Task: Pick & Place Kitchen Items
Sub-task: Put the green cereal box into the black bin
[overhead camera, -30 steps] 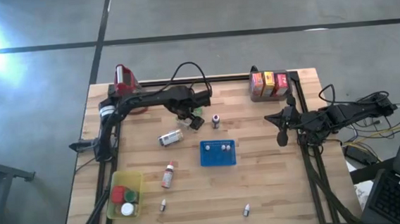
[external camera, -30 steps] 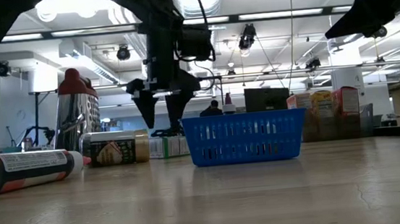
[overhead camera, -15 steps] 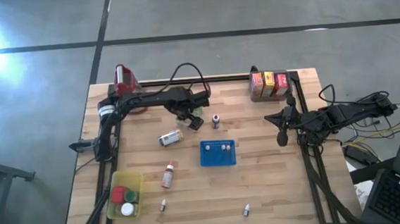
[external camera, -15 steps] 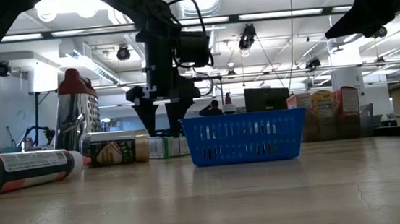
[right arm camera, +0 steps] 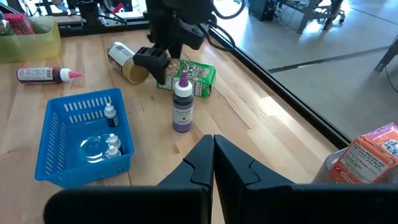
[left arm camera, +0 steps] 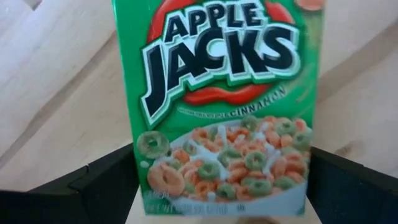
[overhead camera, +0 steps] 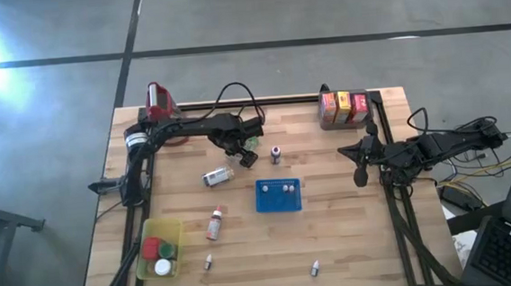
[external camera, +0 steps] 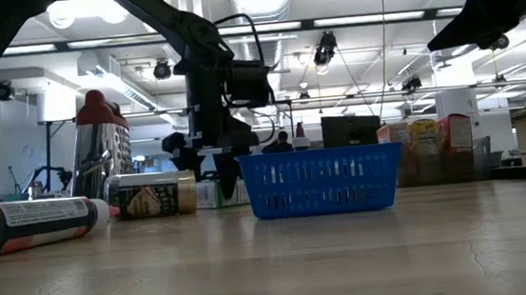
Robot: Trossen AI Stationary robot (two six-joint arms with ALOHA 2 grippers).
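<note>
Blue tray (overhead camera: 278,196) held small bottles only; green cereal carton (left arm camera: 221,106) lay just beyond it, left gripper (overhead camera: 245,150) spread astride, unclamped; right gripper (right arm camera: 213,163) idle, fingers together; most items lay unsorted.

Two slim black jointed arms. Left arm (overhead camera: 182,128) wrapped near its base with a white band, trailing a looped black cable above the wrist. Right arm (overhead camera: 436,146) draped in tangled black cables. Matte black, angular, wedge-shaped fingers (right arm camera: 233,163), with narrow pointed tips.
</note>
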